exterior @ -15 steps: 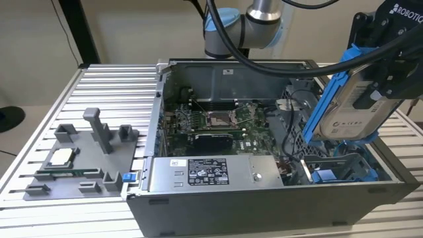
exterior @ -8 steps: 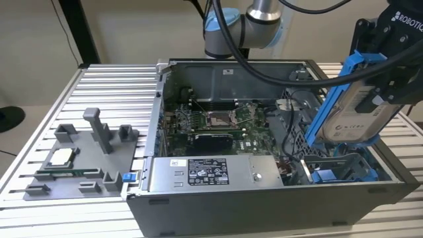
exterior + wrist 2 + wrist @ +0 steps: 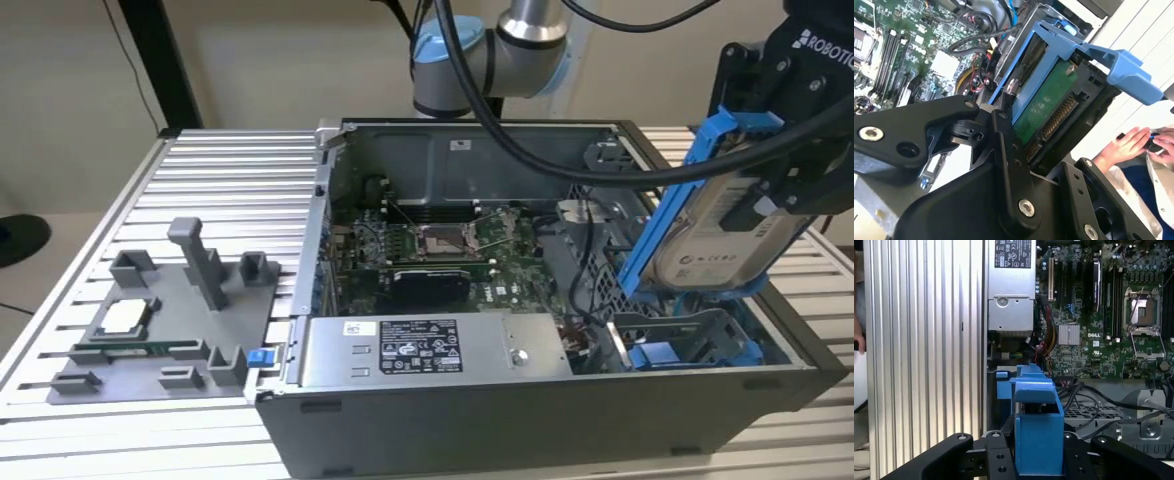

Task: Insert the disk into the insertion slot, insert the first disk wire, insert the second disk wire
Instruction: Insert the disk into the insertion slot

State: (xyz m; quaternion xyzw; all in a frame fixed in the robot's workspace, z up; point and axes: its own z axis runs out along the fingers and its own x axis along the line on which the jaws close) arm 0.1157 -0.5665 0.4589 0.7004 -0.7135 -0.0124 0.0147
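My gripper (image 3: 767,190) is shut on the disk (image 3: 714,235), a silver-grey drive with a white label clipped in a bright blue frame. I hold it tilted, nearly upright, over the open computer case at the exterior view's right. Its lower end hangs just above the insertion slot (image 3: 687,345), a grey bay with blue rails at the case's near right corner. In the second wrist view the disk's green board and connector (image 3: 1046,107) sit between my black fingers (image 3: 1004,130). In the first wrist view the blue frame (image 3: 1036,440) stands between them. Black cables (image 3: 1079,395) lie loose near the slot.
The case holds a motherboard (image 3: 441,245) and a silver labelled power-supply box (image 3: 420,350). A grey fixture plate (image 3: 160,320) with posts lies on the ribbed metal table (image 3: 227,180) at the exterior view's left. A person's hands (image 3: 1134,142) are beside the case.
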